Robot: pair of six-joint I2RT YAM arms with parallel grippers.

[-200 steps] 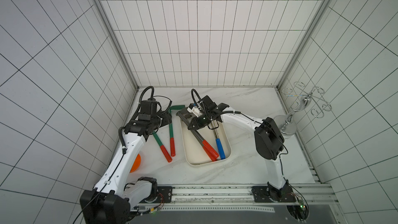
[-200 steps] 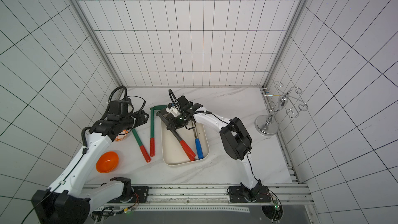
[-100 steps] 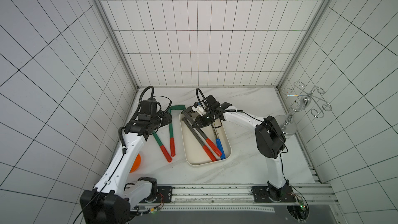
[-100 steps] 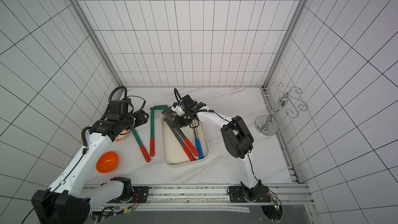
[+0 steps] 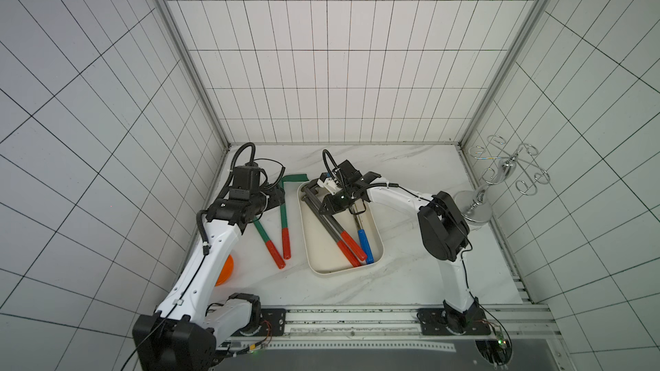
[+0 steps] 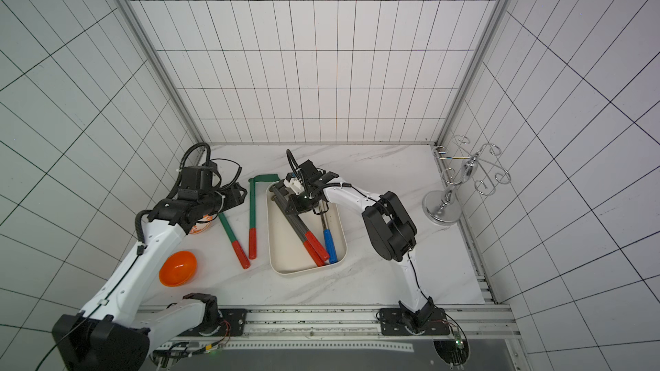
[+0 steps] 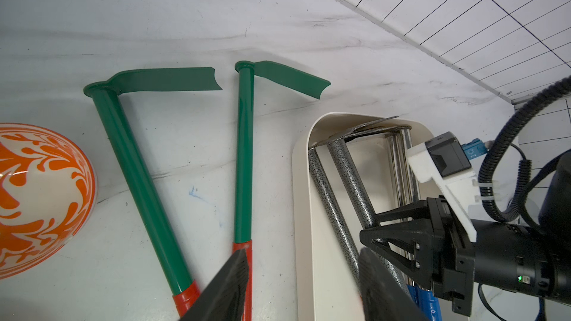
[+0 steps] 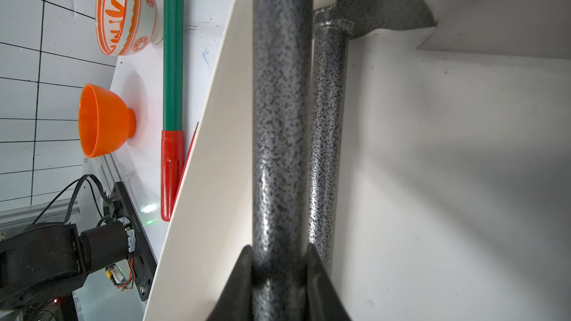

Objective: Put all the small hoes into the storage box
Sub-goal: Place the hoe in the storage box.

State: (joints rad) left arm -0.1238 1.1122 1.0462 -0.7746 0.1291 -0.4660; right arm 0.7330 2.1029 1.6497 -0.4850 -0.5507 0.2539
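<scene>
Closely, from the right wrist, the right gripper (image 8: 279,260) is clamped around the speckled grey metal shaft of the red-gripped small hoe (image 8: 281,118). It is over the floor of the shallow cream-white plastic storage box (image 8: 432,180), beside a second speckled hoe (image 8: 327,125). From the left wrist, the left gripper (image 7: 304,285) stands spread and empty above the white marbled table (image 7: 185,10), near a green-shafted hoe (image 7: 244,155). In both top views the held hoe lies slantwise within the box, head at the far end, red grip beside a blue-handled tool (image 5: 365,246). Whether it touches the floor, I cannot tell.
</scene>
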